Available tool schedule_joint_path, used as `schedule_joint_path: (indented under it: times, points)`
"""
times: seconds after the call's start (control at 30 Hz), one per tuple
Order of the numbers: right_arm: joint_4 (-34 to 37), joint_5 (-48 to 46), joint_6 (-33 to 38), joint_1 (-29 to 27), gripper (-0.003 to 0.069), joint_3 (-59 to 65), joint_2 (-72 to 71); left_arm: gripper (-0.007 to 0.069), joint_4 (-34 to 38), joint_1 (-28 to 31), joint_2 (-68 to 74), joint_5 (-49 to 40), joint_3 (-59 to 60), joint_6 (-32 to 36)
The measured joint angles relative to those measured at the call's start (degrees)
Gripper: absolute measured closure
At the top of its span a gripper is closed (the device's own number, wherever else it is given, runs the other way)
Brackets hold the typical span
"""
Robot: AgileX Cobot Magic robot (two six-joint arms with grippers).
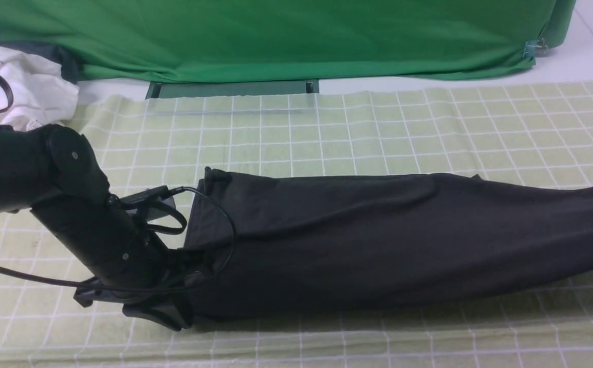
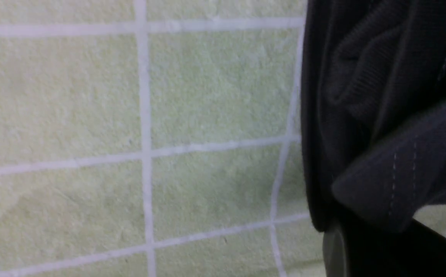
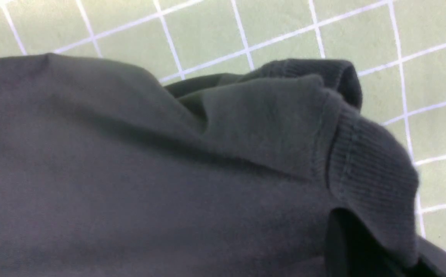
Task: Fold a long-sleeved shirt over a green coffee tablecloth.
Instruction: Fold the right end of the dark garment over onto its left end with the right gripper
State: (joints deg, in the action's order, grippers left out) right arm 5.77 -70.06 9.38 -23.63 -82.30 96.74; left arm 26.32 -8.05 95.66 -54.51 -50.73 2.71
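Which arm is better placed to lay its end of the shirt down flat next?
Probably the left: its fingers grip the dark shirt low at the tablecloth's near side, though the right grips its end too.

Over at the far side, a dark green cloth (image 1: pixel 296 41) hangs in wide folds, a clip (image 1: pixel 534 48) on its edge near the right end! And there on the left, a crumpled white garment (image 1: pixel 25 87) lies against something dark (image 1: pixel 53 52), bunched up beside it.
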Motion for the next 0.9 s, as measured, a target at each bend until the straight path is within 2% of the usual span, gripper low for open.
schedule_joint_path:
  times: [0.1,0.23,0.3,0.37,0.43,0.57,0.8,0.9]
  points:
    - [-1.0,0.9,0.1,-0.1,0.0644,0.0,0.0,0.0548,0.7,0.0,0.0,-3.9,-1.5,0.5]
    - [-3.9,3.9,0.1,-0.4,0.0644,0.0,0.0,0.046,0.7,0.0,-0.1,-8.1,-5.5,0.2]
    - [-5.3,6.4,0.1,-0.5,0.0644,0.0,0.0,0.0398,1.3,0.0,-0.6,-8.8,-7.4,-0.1]
    - [-5.8,7.2,0.2,-0.5,0.0644,0.0,0.0,0.0369,1.5,0.0,-1.0,-8.8,-8.1,-0.1]
    - [-5.8,8.2,0.4,-0.5,0.0644,0.0,0.0,0.0294,1.8,0.0,-2.5,-8.9,-10.3,-0.2]
    - [-5.8,8.7,2.2,-0.5,0.0644,-0.6,0.0,0.0232,1.7,0.0,-3.7,-9.4,-15.1,-0.2]
    - [-7.1,4.5,2.4,-0.5,0.0644,-6.1,0.0,0.0211,1.7,0.0,-4.2,-9.8,-20.8,-0.2]
    - [-5.4,1.4,1.8,0.8,0.0644,-8.1,0.0,0.0211,1.7,0.0,-4.2,-8.9,-22.6,-0.2]
